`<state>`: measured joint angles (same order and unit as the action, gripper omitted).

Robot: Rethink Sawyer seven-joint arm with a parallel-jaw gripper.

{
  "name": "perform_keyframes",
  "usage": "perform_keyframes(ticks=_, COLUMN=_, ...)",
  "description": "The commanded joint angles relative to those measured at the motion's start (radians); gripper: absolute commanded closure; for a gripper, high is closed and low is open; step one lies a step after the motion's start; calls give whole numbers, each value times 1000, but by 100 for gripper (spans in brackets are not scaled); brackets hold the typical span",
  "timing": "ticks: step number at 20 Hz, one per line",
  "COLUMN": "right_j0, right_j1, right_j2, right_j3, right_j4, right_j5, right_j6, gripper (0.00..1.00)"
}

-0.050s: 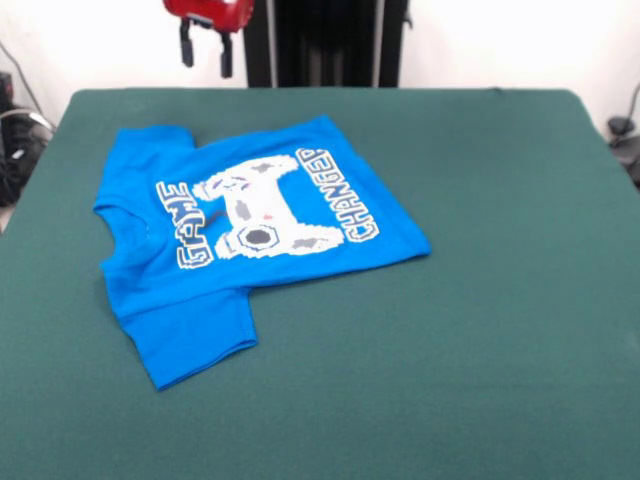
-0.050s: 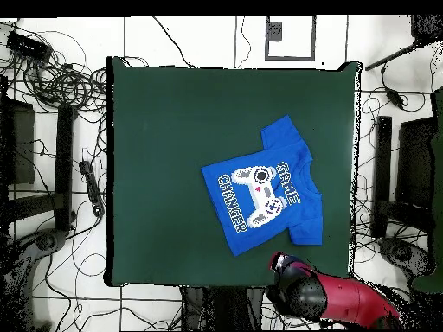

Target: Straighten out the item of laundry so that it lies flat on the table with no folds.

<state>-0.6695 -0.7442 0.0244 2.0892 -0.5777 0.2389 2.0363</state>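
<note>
Shirt: blue "GAME CHANGER" T-shirt lies print-up on green table, left of centre, looking nearly flat.
Gripper: gripper fingers spread, empty, raised at far edge.
Relation: shirt lies nearer than gripper; collar left, hem right.

We see only the gripper below the front view's top edge, its arm cut off.
</note>
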Motion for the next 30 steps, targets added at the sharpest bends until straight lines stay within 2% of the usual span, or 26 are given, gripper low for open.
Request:
perform_keyframes(ticks=1, right_j0=43, right_j1=34, right_j2=128, right_j3=-115, right_j4=2, right_j5=120, right_j6=-60, gripper=0)
perform_keyframes(ticks=11, right_j0=70, right_j1=55, right_j2=139, right_j3=-163, right_j4=23, right_j5=152, right_j6=-41, gripper=0)
perform_keyframes(ticks=30, right_j0=110, right_j1=135, right_j2=109, right_j3=-229, right_j4=24, right_j5=117, right_j6=3, gripper=0)
